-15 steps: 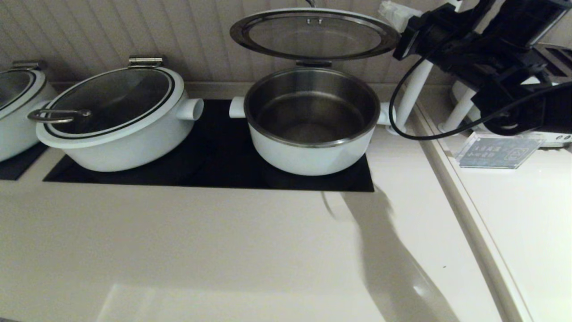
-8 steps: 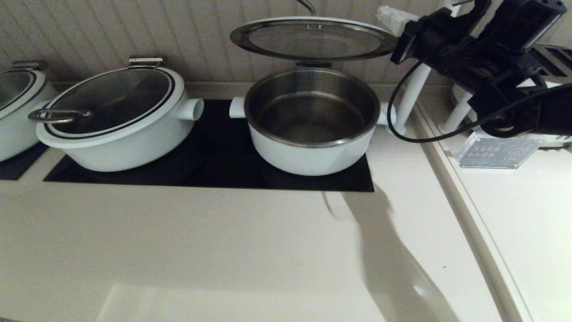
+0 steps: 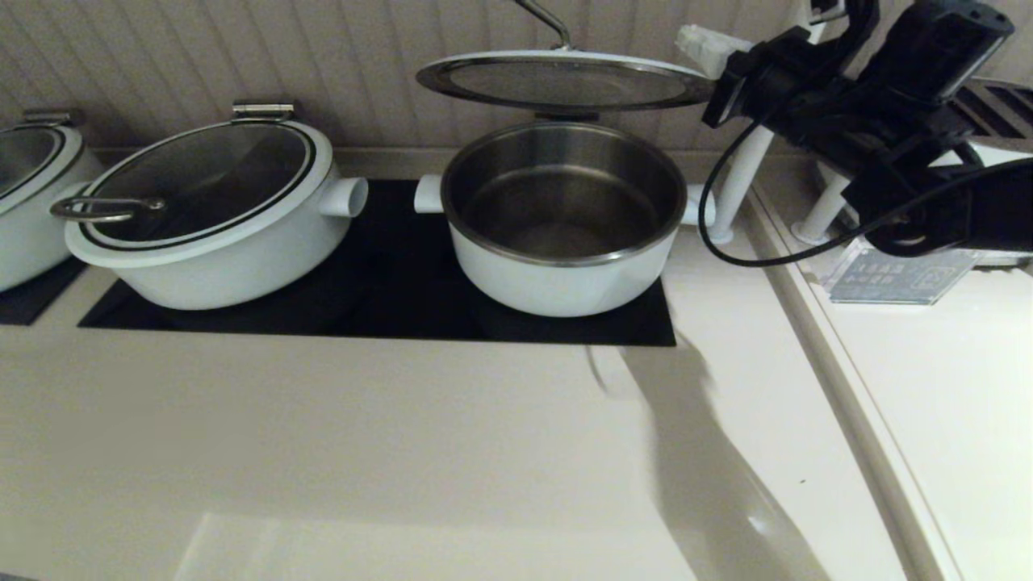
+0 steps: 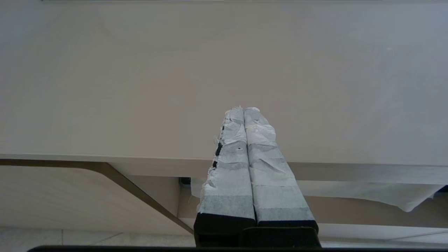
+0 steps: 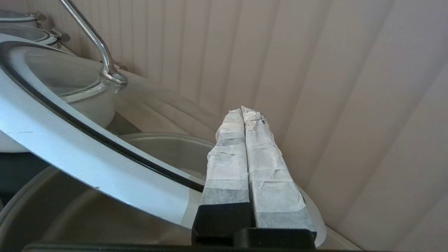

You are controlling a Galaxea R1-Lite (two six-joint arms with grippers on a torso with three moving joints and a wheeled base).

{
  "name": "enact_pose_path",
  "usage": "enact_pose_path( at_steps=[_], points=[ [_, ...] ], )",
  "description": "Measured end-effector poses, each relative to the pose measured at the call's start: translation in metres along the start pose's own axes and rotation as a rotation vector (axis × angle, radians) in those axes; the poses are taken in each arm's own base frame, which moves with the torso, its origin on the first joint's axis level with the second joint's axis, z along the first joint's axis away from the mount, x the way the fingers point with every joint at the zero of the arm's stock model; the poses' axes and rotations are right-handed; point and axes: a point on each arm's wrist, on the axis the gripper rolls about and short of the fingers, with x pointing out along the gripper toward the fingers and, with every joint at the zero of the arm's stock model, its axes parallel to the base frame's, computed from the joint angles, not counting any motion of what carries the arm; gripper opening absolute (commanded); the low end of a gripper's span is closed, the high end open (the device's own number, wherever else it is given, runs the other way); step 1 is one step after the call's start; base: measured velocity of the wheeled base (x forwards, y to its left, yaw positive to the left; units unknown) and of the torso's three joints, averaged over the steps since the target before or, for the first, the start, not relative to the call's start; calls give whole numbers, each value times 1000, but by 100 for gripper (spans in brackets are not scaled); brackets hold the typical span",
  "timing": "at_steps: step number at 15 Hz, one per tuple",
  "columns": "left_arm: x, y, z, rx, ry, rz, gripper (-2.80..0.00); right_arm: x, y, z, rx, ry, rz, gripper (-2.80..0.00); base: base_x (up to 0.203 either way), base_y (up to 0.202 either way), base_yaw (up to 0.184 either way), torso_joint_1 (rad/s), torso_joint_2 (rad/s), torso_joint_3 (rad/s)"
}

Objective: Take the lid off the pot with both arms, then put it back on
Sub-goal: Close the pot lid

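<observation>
The right gripper [image 5: 242,110] is seen in its wrist view with its two tape-wrapped fingers [image 5: 229,157] pressed together, nothing being held between them. It is raised beside the right edge of the lid [image 3: 565,81], close to the broad white rim, though contact with the rim cannot be confirmed. In the head view the right arm [image 3: 888,105] is found at the upper right, with a black cable [image 3: 726,234] looped below it.

The lid is tilted up above the pot [image 3: 562,218], supported at the back by its steel hinge clip [image 3: 565,115] (the underside of the glass is turned toward the head camera). A bent steel handle [image 5: 98,45] is seen rising from the top of the lid. The pot is uncovered, its steel inner bowl exposed, with a short white stub handle on each side. It is set on a black cooktop [image 3: 387,274] sunk into the table [image 3: 403,452].

To the left, on the same cooktop, a second white pot [image 3: 218,234] is seen closed, a steel loop handle jutting past its rim. A third pot [image 3: 24,202] is cut off at the far left edge.

The left gripper [image 4: 244,109] is shown only in its wrist view, fingers closed together and empty, over a plain part of the table, well apart from the pots.
</observation>
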Motion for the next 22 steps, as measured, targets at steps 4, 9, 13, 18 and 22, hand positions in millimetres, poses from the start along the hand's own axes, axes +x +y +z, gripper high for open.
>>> enact_pose_path(
  at_steps=[4,9,13,18,22],
  points=[
    [0,0,0,1,0,0,-280,-4,3,-5,5,11,2,-280,0,0,0,0,0,0],
    [0,0,0,0,0,1,-280,-7,6,-7,8,14,6,-280,0,0,0,0,0,0],
    [0,0,0,0,0,0,-280,-13,16,-14,7,27,21,-280,0,0,0,0,0,0],
    [0,0,0,0,0,0,-280,-17,29,-17,18,31,45,-280,0,0,0,0,0,0],
    [0,0,0,0,0,0,-280,-25,38,-24,29,47,56,-280,0,0,0,0,0,0]
  ],
)
